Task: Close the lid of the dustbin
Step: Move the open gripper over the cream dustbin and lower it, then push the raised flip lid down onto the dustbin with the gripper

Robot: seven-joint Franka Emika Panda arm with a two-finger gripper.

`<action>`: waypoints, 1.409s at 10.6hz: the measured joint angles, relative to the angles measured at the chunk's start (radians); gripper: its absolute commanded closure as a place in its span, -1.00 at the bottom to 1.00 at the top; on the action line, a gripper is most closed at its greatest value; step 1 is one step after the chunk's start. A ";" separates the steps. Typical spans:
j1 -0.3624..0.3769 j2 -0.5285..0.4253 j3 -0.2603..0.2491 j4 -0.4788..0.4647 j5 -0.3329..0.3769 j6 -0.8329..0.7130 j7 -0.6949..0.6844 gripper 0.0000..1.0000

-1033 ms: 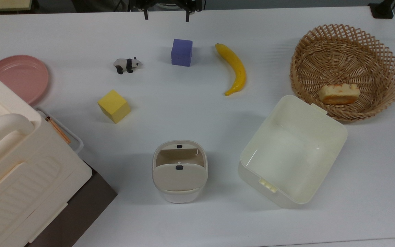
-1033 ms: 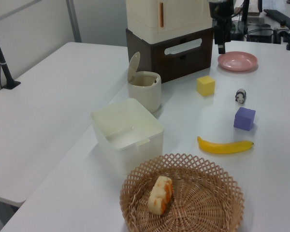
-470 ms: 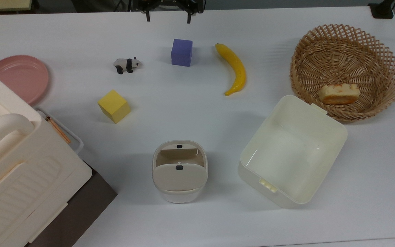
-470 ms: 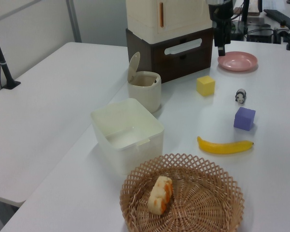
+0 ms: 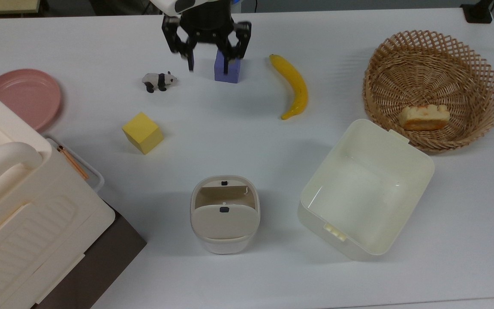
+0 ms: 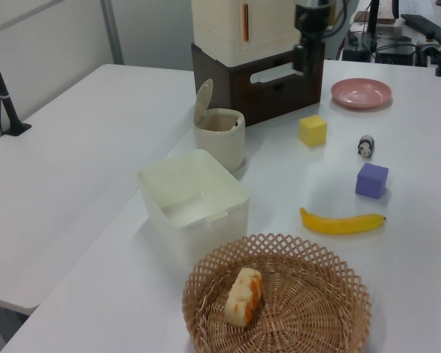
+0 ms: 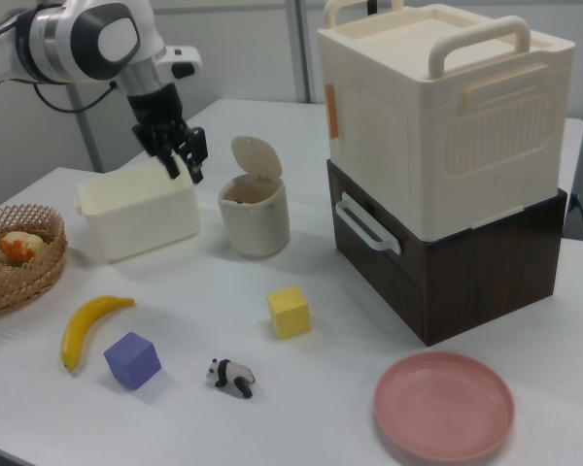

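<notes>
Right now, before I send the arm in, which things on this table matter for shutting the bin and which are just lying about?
For the job:
- small off-white plastic dustbin
- its beige-grey lid, standing open
- black two-finger gripper, open

Lying about:
- yellow cube
- purple cube
- banana
- toy panda
- pink plate
- wicker basket holding bread
- lidless cream tub
- big cream handled box

Off-white dustbin [image 5: 224, 240], beige-grey lid [image 5: 224, 221]; yellow cube [image 5: 142, 132], purple cube [image 5: 228, 74], pink plate [image 5: 24, 96], black-and-white panda [image 5: 158, 80].
</notes>
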 measured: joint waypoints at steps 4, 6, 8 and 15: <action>0.001 0.037 0.000 0.018 0.000 0.365 0.111 0.64; 0.008 0.119 0.000 0.065 0.000 0.505 0.175 0.64; 0.015 0.195 0.000 0.101 -0.046 0.627 0.211 0.63; 0.010 0.377 -0.011 0.205 -0.226 0.855 0.314 0.67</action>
